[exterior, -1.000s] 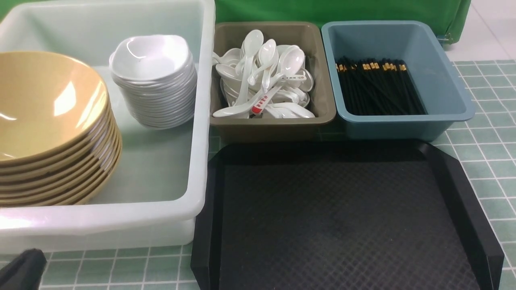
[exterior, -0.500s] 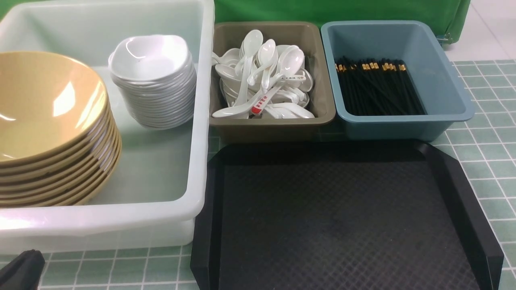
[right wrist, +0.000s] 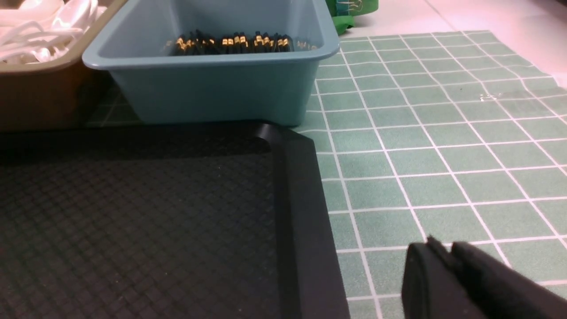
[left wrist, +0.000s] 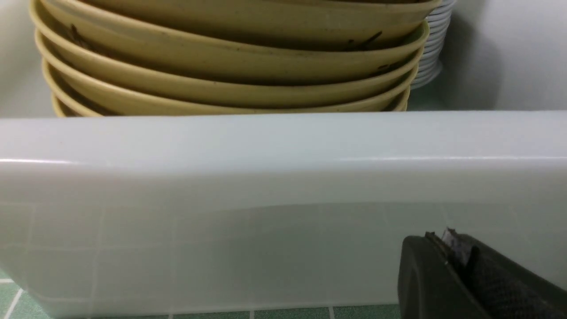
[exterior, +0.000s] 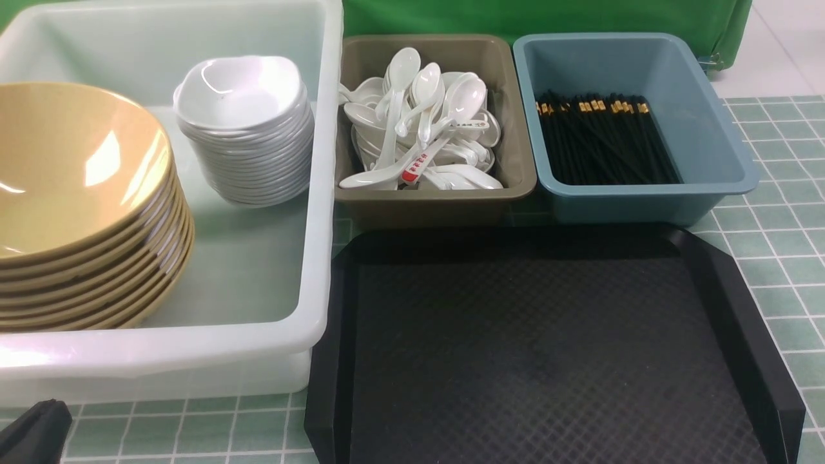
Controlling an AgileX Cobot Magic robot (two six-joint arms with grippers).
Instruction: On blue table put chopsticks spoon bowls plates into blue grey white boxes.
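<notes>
1. Left fingers clenched, empty, just in front of the white tub
2. Right fingers pressed together, empty, over the tabletop beside the black tray
3. Tub holds bowls and plates
4. Beside the tub, a grey box holds spoons; then a blue box holds chopsticks

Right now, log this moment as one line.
tray: bare | bowls, plates: white tub | spoons: grey box | chopsticks: blue box | left gripper: shut | right gripper: shut, empty
</notes>
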